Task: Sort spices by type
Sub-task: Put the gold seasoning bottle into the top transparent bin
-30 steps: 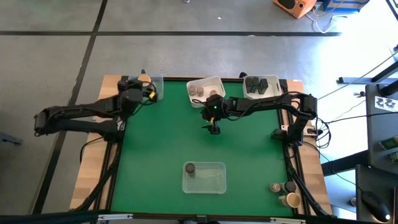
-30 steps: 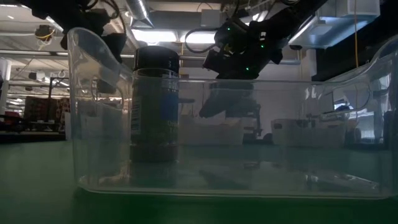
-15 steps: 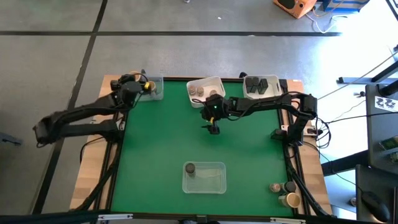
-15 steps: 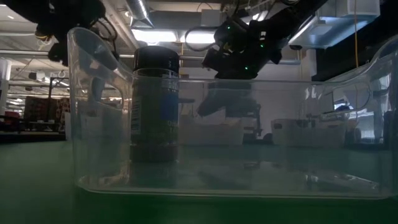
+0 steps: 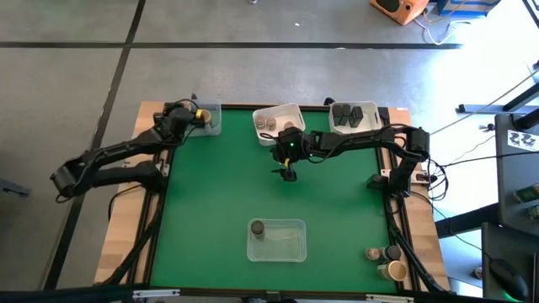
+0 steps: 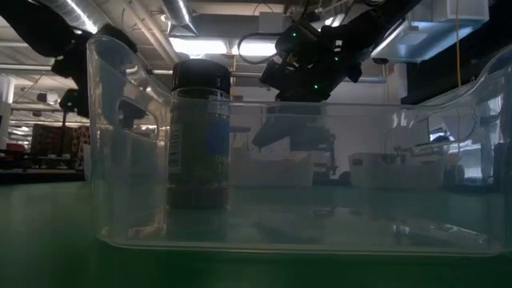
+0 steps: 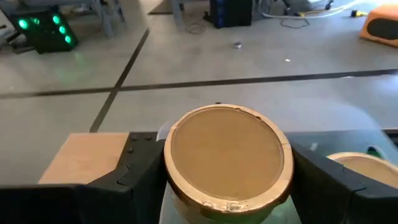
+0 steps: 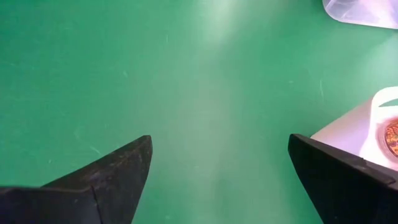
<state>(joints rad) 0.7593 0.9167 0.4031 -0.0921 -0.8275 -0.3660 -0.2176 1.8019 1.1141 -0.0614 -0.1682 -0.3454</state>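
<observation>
Sorting in progress, seen against the green worktop (image 5: 219, 194) as landmark. At its far left corner my left tool (image 7: 227, 186) is clamped on a tan-topped jar (image 7: 227, 155), one finger on each flank of the cap, directly over the clear tray (image 5: 208, 119) where a second tan cap (image 7: 367, 167) already lies; I judge I hold it there to drop like with like. My right tool (image 8: 211, 165) hangs spread wide and empty over the worktop's far middle, beside the white tray (image 5: 278, 119) of pale-capped jars (image 5: 268, 124), presumably free for the next pick. The dark-capped jar (image 6: 200, 140) stands in the near clear tray (image 5: 278, 241); unsorted jars (image 5: 383, 259) wait off the worktop's near right corner.
</observation>
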